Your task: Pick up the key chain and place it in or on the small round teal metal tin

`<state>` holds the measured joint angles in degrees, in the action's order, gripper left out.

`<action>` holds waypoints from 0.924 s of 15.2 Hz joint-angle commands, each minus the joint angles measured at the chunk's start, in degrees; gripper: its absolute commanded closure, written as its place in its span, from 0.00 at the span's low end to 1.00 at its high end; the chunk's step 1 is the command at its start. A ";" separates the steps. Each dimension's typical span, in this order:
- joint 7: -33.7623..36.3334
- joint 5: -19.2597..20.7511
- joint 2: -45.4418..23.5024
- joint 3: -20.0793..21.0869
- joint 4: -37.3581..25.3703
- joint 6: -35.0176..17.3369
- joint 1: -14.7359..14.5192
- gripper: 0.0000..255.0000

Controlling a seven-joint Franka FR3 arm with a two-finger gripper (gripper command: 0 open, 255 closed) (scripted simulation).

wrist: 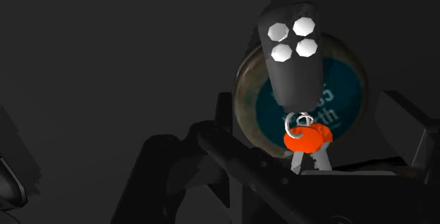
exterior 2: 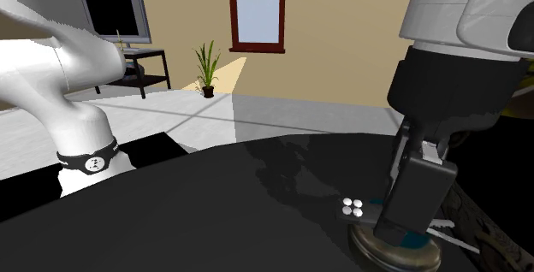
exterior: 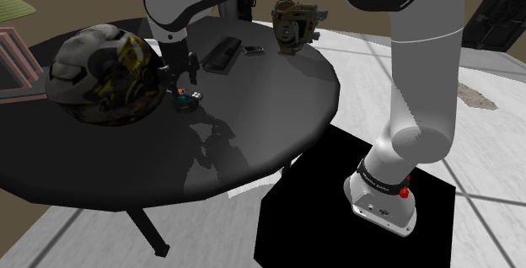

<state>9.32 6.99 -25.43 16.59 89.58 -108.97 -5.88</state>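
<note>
The key chain [wrist: 292, 60], a black fob with four white buttons and an orange-headed key, lies across the round teal tin [wrist: 349, 92], its fob reaching past the tin's rim. The tool [exterior: 184, 77] hangs just above the tin on the dark worktop [exterior: 253, 123]; whether it is clenched or released cannot be told.

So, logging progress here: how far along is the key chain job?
Seemingly done: the key chain lies across the teal tin. In hand: the gripper is close over them; whether it grips the chain is unclear. Left: releasing if needed, then backing away.
</note>
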 commanded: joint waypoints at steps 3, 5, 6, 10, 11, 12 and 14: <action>0.00 0.00 0.00 0.00 0.00 0.00 0.00 0.00; -0.20 -0.24 0.51 0.14 -3.14 3.61 -0.11 0.00; -0.28 -0.32 0.64 0.19 -4.89 5.48 -0.20 0.00; -0.33 -0.37 0.68 0.23 -6.35 6.97 -0.29 0.00; -0.33 -0.37 0.68 0.23 -6.35 6.98 -0.29 0.00; -0.33 -0.37 0.68 0.23 -6.35 6.98 -0.29 0.00; -0.33 -0.37 0.68 0.23 -6.36 6.98 -0.29 0.00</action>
<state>8.99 6.62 -24.74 16.82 83.25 -102.02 -6.16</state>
